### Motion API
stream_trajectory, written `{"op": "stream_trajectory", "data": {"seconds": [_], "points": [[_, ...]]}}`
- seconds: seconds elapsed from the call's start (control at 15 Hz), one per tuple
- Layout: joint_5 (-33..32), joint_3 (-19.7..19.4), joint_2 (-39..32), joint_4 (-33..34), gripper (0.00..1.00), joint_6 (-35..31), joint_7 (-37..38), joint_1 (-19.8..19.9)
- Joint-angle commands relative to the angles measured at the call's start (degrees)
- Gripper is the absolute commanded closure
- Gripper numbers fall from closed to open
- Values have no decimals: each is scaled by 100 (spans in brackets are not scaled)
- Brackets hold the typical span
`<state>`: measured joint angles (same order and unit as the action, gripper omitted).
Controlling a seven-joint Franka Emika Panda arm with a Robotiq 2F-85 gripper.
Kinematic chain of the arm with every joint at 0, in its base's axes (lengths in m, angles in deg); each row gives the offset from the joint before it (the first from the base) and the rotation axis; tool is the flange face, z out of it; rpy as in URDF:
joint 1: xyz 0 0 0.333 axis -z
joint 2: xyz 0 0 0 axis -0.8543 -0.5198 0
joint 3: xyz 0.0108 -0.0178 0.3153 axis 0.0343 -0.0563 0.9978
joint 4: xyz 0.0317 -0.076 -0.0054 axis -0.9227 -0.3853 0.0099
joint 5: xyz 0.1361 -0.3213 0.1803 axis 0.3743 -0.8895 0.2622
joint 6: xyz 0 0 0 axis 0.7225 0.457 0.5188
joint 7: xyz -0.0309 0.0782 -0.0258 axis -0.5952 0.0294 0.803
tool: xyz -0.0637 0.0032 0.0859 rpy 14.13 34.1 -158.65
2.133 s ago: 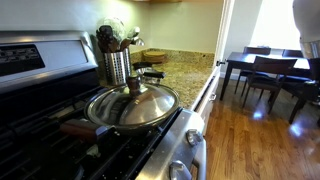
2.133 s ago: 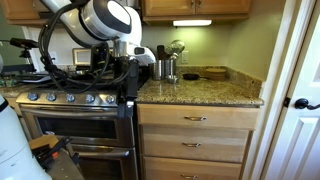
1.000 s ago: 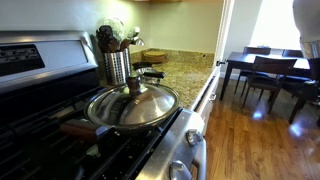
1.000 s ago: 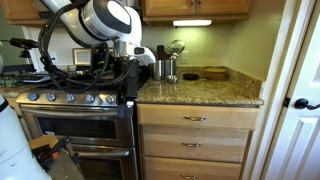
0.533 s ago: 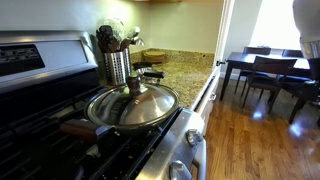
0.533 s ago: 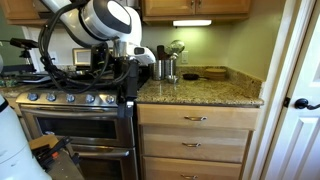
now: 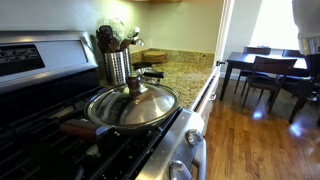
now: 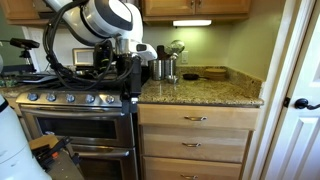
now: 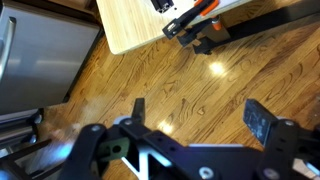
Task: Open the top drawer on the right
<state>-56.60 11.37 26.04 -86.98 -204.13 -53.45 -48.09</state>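
**Item 1, the top drawer** [image 8: 228, 118]: a wide, shallow drawer with a light wood front. It is the uppermost of the stack on the right, directly under the speckled granite countertop [image 8: 205, 93] and just beside the steel stove front [image 8: 75, 128]. It sits shut, flush with the cabinet face.
- Handling, by my estimate: a stiff, rigid box that should run straight out on slides. It is probably light to moderate in pull, and its contents are not visible.
- Hold: the slim metal bar handle [image 8: 195, 119], centred on the front. It looks smooth and thin, so I would close around its middle to keep the pull square and avoid slipping off.

**Item 2, the lower drawers** [image 8: 195, 146]: same wood, same handles, below the target. They are not wanted.

**Item 3, my gripper** [image 9: 200, 116]: the jaws are spread wide with nothing between them and touch nothing. In the wrist view the dark fingers [image 9: 138, 110] frame only polished wooden floor [image 9: 205, 75]. A pale wood panel [image 9: 135, 25] shows at the top edge, and I cannot tell whether it belongs to the drawer.

**Item 4, position:** in an exterior view my arm [image 8: 105, 20] hangs before the stove, well short of the handle. The approach is not yet made.
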Motion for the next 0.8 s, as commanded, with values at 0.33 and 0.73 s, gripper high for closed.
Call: {"op": "stream_trajectory", "data": {"seconds": [0.33, 0.73], "points": [[19, -164, -235, 588, 0, -1121, -547, -74], [199, -281, -532, 795, 0, -2143, -1190, -105]]}}
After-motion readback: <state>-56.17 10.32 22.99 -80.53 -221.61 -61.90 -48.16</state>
